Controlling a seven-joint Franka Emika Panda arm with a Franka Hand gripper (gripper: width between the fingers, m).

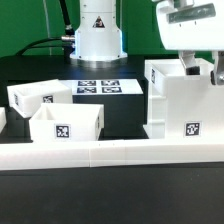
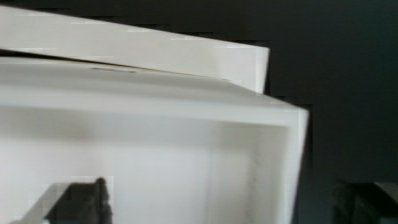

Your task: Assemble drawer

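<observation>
The large boxy white housing (image 1: pixel 180 105) stands at the exterior view's right, with a tag on its front. My gripper (image 1: pixel 198 68) is at the housing's top edge. In the wrist view my gripper (image 2: pixel 217 205) is open, its dark fingers (image 2: pixel 75 202) wide apart on either side of the housing's side wall (image 2: pixel 276 170); neither visibly touches it. Two small open-top trays stand at the exterior view's left: one nearer, with a tag on its front (image 1: pixel 65 125), and one behind it, tilted (image 1: pixel 35 97).
The long low white wall (image 1: pixel 110 152) runs across the front of the table. The marker board (image 1: pixel 100 87) lies flat at the back, in front of the arm's white base (image 1: pixel 97 35). Black table surface lies around the parts.
</observation>
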